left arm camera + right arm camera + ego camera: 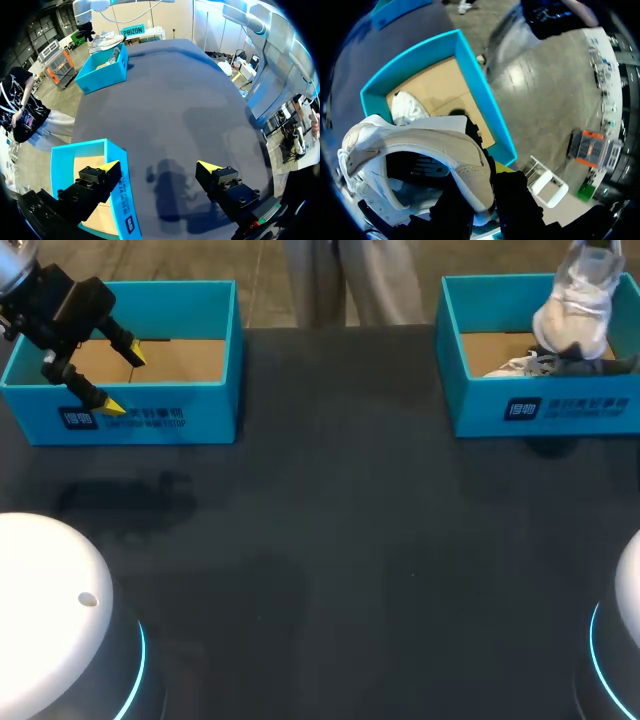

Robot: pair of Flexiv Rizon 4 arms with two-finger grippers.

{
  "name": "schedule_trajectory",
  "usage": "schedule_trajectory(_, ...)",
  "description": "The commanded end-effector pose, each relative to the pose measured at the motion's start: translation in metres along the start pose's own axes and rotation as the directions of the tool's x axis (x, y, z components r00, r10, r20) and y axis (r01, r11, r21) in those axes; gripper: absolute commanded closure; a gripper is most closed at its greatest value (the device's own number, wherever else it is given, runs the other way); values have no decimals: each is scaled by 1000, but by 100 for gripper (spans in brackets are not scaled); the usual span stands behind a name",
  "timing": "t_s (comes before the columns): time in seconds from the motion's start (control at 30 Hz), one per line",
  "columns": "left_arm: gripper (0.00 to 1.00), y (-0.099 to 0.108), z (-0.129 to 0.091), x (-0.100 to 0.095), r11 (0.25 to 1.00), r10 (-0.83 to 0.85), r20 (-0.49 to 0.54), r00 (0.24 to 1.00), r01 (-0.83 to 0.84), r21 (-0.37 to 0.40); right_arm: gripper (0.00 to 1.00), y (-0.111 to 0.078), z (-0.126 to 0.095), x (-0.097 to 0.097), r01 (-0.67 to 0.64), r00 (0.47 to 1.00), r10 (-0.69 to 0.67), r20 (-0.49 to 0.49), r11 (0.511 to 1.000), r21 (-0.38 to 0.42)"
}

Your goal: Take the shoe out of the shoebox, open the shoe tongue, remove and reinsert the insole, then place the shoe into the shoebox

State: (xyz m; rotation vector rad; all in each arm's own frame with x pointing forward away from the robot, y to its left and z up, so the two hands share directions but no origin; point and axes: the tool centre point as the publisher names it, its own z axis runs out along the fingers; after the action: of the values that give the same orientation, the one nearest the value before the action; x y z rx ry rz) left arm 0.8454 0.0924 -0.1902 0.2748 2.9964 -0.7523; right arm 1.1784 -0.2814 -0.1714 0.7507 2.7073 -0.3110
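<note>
The right pincer (pixel 487 167) is pinching the shoe (pixel 420 140) by the heel end. In the right wrist view the white heel wall sits between its two dark fingers, one on the inner side of the collar and one on the outer side. A sliver of yellow tip shows just beside the heel. The shoe hangs above the right shoebox (pixel 470 75), clear of its brown floor, with its opening turned toward the camera. In the head view the shoe (pixel 575 305) is raised over the back part of the right shoebox (pixel 540 405), at the far right of the dark surface (pixel 330 540). The right arm itself is barely seen at that corner. A second shoe (pixel 520 365), pale with dark parts, lies on the floor of that box under the raised one. It also shows in the right wrist view (pixel 405 107), near one box wall. The left pincer (pixel 122 380) is spread wide and holds nothing. It hovers at the front wall of the left shoebox (pixel 200 400), at the far left of the surface. In the left wrist view the left pincer (pixel 159 166) has one yellow-tipped finger over the left shoebox (pixel 62 150) and the other over the bare surface (pixel 175 100).
</note>
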Motion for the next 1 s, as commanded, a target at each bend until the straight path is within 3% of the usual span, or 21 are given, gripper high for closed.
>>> schedule_trajectory(0.03, 0, 0, 0, 0, 1000, 0, -1, 1000, 0, -2, 100, 2, -8, -2, -293, 955, 295, -23, 954, 66)
schedule_trajectory(0.27, 0, 0, 0, 0, 1000, 0, -1, 1000, 0, -2, 100, -2, -6, 7, -470, 880, 476, -7, 871, 143)
schedule_trajectory(0.43, 0, 0, 0, 0, 1000, 0, -1, 1000, 0, -2, 100, -16, -5, 15, -595, 796, 605, 18, 777, 208)
schedule_trajectory(1.0, 0, 0, 0, 0, 1000, 0, -1, 1000, 0, -2, 100, -16, -5, 15, -595, 796, 605, 18, 777, 208)
